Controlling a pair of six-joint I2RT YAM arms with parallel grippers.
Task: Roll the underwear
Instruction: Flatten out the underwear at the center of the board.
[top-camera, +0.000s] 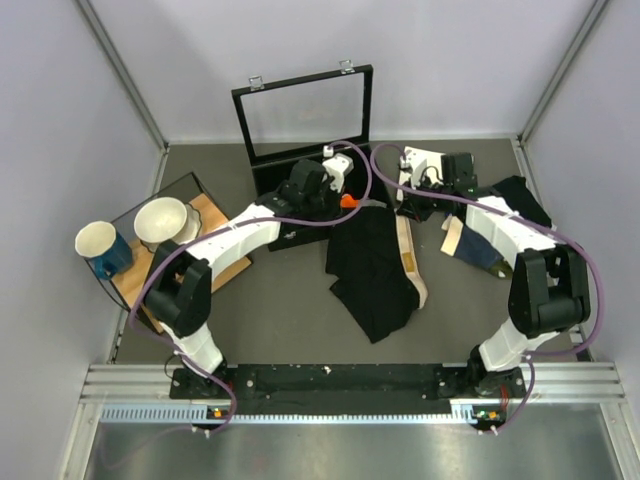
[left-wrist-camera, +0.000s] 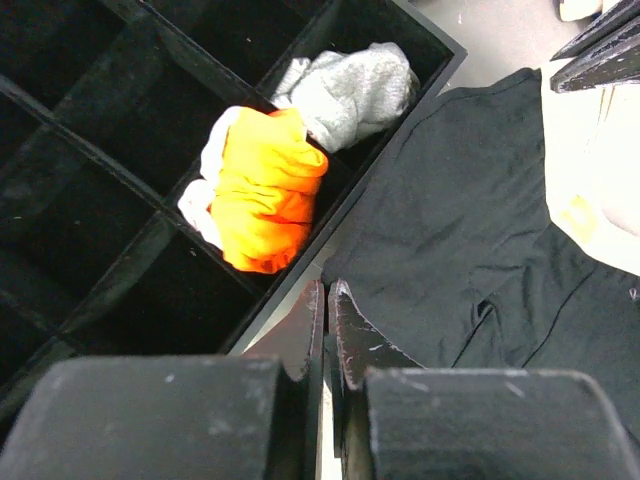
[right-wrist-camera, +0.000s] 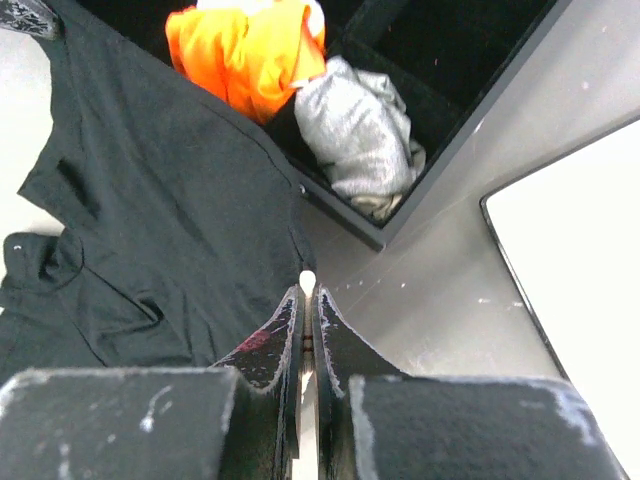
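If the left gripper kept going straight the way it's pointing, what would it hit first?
Probably the near wall of the box, just ahead of the shut left gripper, with the orange roll right behind it. Depth is unclear; the underwear lies just right of that line.

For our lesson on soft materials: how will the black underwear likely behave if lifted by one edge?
The underwear lies creased and wrinkled, so it would probably droop limply. It looks thin, so likely light. Its tan waistband may stay slightly firmer.
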